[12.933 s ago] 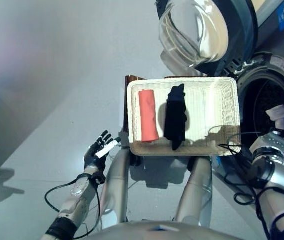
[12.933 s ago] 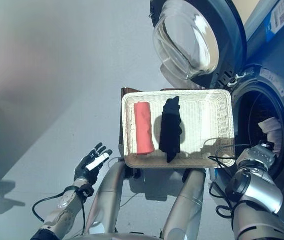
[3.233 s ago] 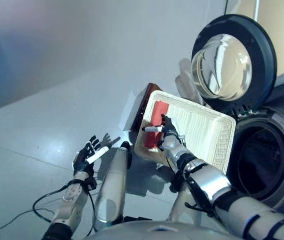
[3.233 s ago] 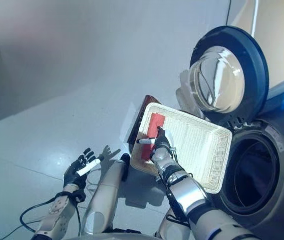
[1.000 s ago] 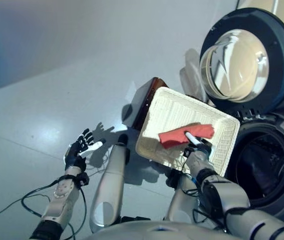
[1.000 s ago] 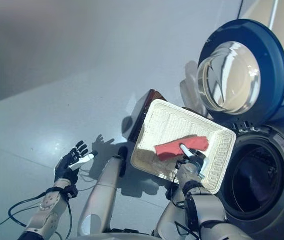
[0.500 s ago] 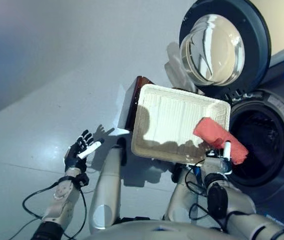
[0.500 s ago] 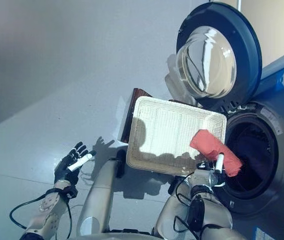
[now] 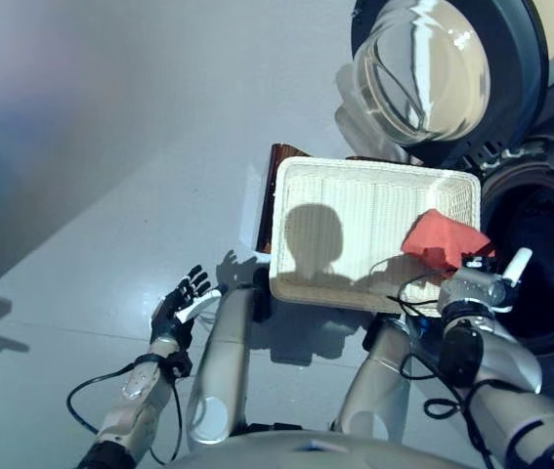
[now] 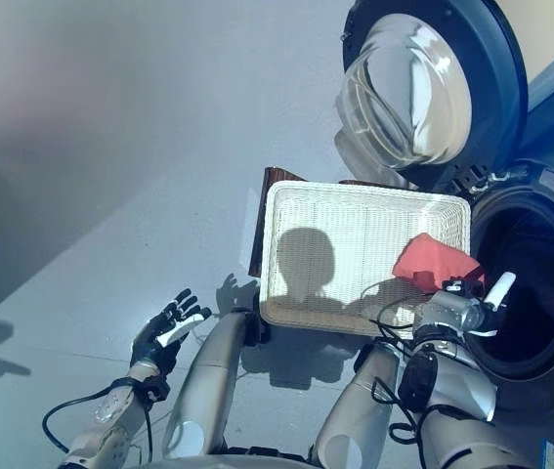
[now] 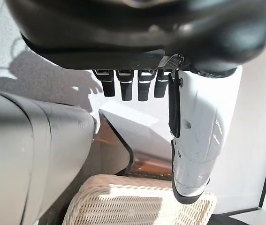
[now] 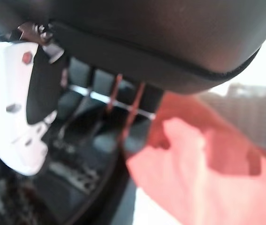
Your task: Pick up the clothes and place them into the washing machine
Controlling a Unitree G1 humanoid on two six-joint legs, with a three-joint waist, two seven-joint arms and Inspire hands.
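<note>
Right hand (image 9: 480,285) sits at about 4 o'clock in the head view, at the near right corner of the white woven rectangular basket (image 9: 355,195), white thumb cover sticking out toward the drum opening. Crumpled salmon-red cloth (image 9: 441,237) is draped at the basket's right end, just above the right hand, right next to the dark round opening of the grey front-loading washing machine (image 9: 550,254). In the right wrist view the cloth (image 12: 203,164) fills the area past the fingers; can't tell whether the fingers actually have hold of it or are just beside it. The machine's round glass door (image 9: 423,68) is swung open at 1 o'clock.

Left hand (image 9: 181,305) is at 7 o'clock, over the grey floor (image 9: 110,147), well clear of the basket, fingers spread and relaxed, nothing in it. A brown wooden board (image 9: 275,176) pokes out from under the basket's left edge.
</note>
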